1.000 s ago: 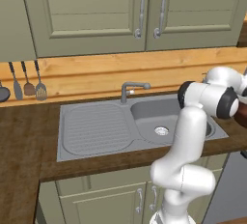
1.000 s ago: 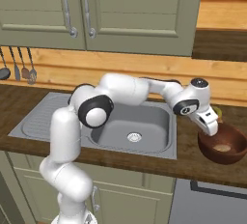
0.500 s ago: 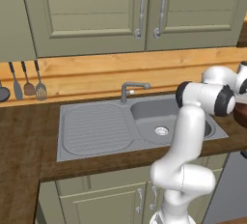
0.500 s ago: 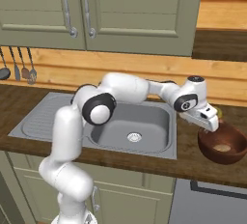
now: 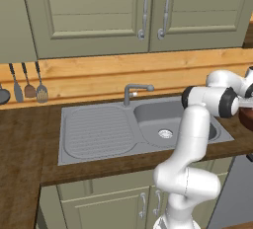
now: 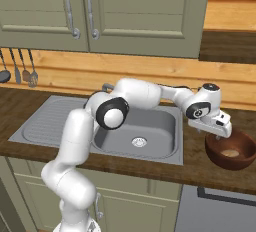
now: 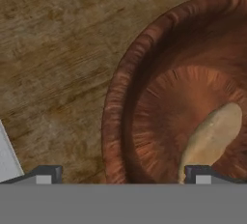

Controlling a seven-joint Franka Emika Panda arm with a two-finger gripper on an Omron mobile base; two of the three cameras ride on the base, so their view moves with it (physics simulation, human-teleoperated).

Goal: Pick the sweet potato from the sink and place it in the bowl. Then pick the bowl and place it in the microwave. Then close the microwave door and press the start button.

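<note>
Turned at the wrist since a second ago, the gripper (image 6: 218,135) has stayed in the right base view at about the same height at the bowl's left rim, while the bowl and the counter have kept their places. The sweet potato (image 7: 212,141) lies inside the bowl (image 6: 231,151), at the lower right of the hand view, a pale tan tapered tuber resting on the bowl's floor; in the right base view it shows as a light patch in the bowl at the right edge of the frame. The jaws stand fully apart and hold nothing. In the hand view one fingertip (image 7: 47,175) sits over the bare counter outside the bowl and the other over its inside, so the wall falls between them.

The step in hand looks to be taking the bowl by its rim. To do it well, I would keep the wall centred between the fingers, come straight down, stop short of the tuber, and close firmly enough that the bowl does not tip.

The bowl is round and deep, reddish-brown, with radial streaks like turned wood. It stands on a dark, grained wooden counter (image 7: 58,49). Left of it in the right base view lies the smooth grey metal sink (image 6: 140,126), with a ribbed drainboard (image 5: 99,132) and curved faucet (image 5: 134,91).
</note>
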